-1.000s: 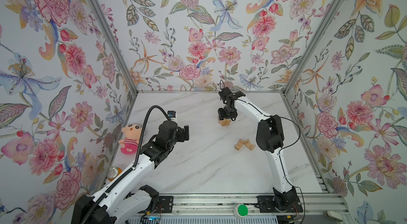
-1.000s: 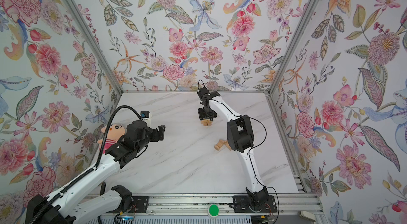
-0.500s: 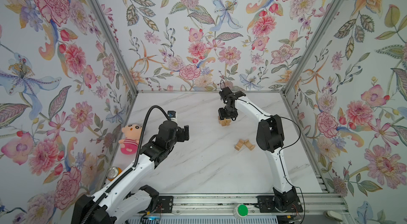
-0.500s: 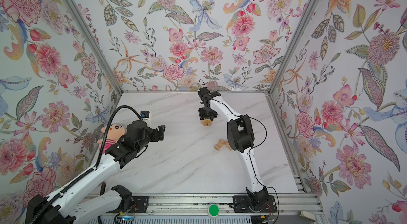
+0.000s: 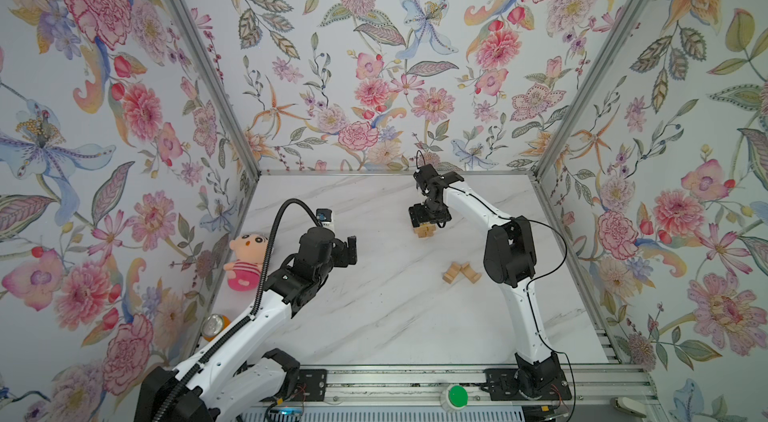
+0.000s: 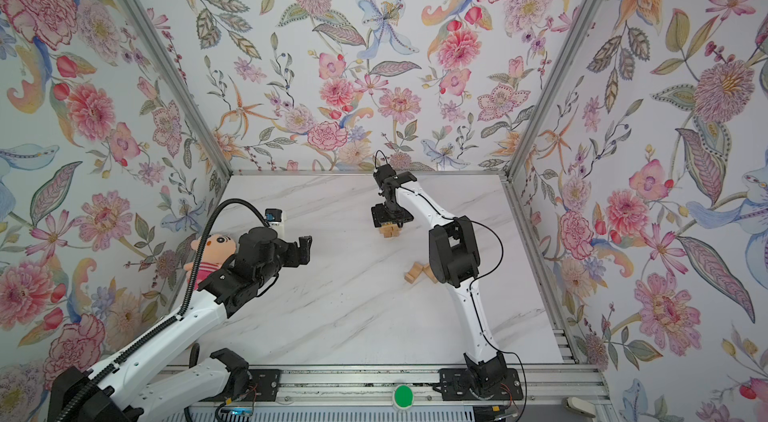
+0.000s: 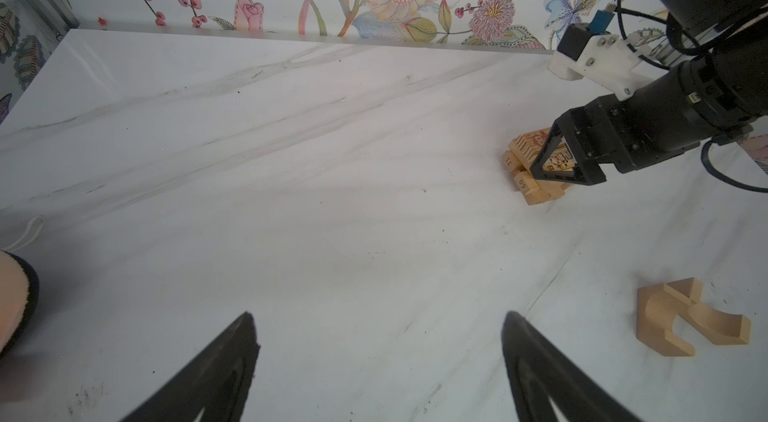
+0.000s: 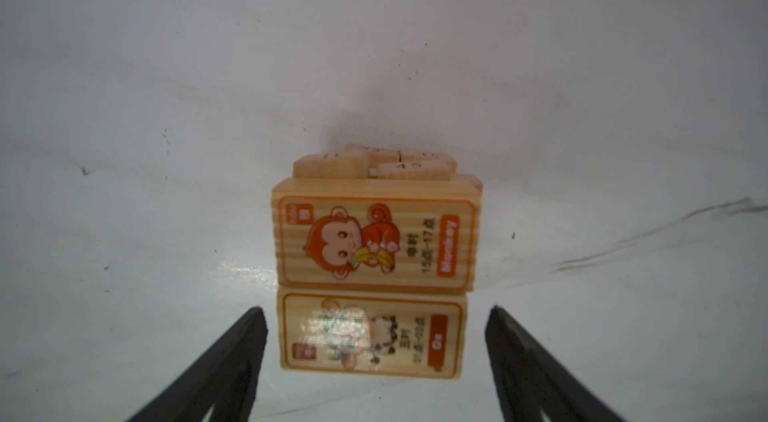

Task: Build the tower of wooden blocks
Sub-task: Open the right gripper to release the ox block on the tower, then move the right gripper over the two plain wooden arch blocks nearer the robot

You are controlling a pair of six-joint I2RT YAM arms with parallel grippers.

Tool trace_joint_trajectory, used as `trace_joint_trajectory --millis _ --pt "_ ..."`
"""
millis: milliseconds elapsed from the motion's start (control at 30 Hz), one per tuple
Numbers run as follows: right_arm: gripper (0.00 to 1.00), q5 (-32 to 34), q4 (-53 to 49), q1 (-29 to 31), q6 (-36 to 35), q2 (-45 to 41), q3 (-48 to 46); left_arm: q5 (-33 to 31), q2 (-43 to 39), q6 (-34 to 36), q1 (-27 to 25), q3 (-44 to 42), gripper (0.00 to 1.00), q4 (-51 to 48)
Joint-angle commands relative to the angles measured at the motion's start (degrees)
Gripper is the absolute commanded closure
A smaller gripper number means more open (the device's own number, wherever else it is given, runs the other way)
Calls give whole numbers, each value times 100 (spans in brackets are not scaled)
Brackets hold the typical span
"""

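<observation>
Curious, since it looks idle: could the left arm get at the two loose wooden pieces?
Probably yes: the left gripper is open and empty, with bare table between; the right arm's elbow stands close beside the loose pieces.

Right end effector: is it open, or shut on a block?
Open. In the right wrist view the right end effector has its fingers clear of the Ox-printed block on both sides, table showing in each gap.

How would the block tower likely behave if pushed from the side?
The tower is separate wooden bars in crossed layers, so a push would probably skew its layers rather than slide it whole. The Monkey block and Ox block lie flat on top; they might slip off, hardly roll.
</observation>
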Motion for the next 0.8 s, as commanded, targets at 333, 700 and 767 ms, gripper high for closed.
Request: trace_joint_trajectory --millis 333,700,767 --pt "1 226 -170 40 -53 -694 -26 -30 -137 18 71 89 7 20" --pt "1 676 -159 176 133 -2009 -1201 76 -817 -64 69 7 7 -173" --pt "1 775 -157 204 182 -2319 -1535 161 -1000 -91 59 -47 7 -224"
